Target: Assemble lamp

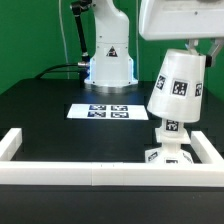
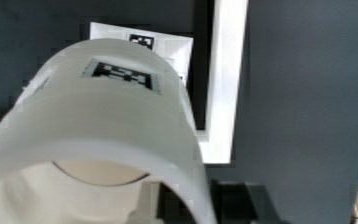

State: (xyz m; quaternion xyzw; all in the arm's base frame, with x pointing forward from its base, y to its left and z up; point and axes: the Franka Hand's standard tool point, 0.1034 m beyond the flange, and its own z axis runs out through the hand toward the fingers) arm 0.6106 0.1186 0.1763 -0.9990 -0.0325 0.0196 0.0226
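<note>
The white tapered shade hangs tilted in my gripper, which is shut on its upper rim at the exterior view's right. Its lower, wide end sits just over the ball-headed bulb. The bulb stands upright on the flat square base, which lies against the front rail. In the wrist view the shade fills most of the picture, and a corner of the base with a marker shows beyond it. One dark finger shows beside the shade wall; the other shows inside the shade's opening.
A white border rail runs along the front, with side arms at the left and right. The marker board lies mid-table. The robot's base stands at the back. The rail also shows in the wrist view.
</note>
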